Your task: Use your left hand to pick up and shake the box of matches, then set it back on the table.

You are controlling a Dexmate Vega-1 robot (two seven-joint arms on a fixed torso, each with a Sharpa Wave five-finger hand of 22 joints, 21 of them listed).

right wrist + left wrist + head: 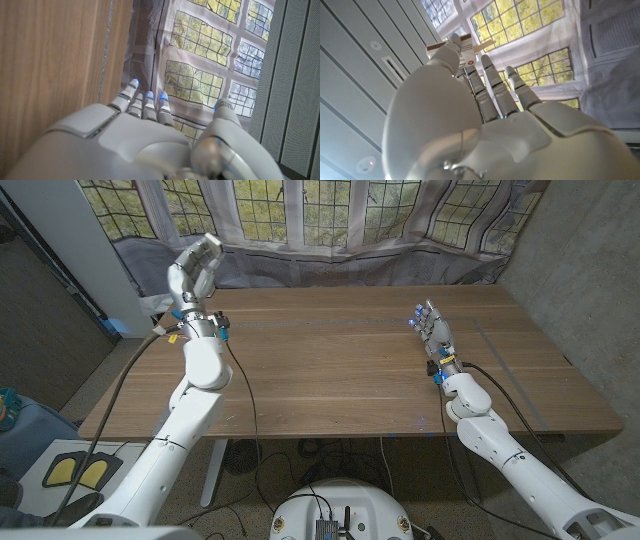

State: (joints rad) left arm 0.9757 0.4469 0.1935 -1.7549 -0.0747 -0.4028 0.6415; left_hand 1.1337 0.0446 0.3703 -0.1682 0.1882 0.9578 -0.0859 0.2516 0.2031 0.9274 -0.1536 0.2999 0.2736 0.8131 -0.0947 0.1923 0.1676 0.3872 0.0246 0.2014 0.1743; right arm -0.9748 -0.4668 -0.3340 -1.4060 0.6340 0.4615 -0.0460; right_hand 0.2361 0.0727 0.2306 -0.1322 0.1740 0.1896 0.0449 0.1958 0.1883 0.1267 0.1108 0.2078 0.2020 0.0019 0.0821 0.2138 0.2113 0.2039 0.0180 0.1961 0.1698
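The left robot hand (194, 266) is raised well above the far left corner of the surface (330, 360), fingers pointing up toward the window. In its wrist view the fingers (487, 75) reach up to the matchbox (462, 50), whose pale edge and printed label show just past the fingertips, so the box is pinched at the tips of thumb and finger. Thumb and finger are closed on it; how firmly the thumb backs it I cannot tell.

Holding the box this high and clear of the wood looks like the shaking part of the task: lifted off, there is room to swing it without knocking the surface. Setting it down is not yet done, and will call for lowering the hand to the wood before the fingers let go.

The right robot hand (432, 330) waits at the other side, low over the surface, fingers (145, 102) loosely apart and straight, holding nothing. It is kept well away, since this job belongs to the left alone.
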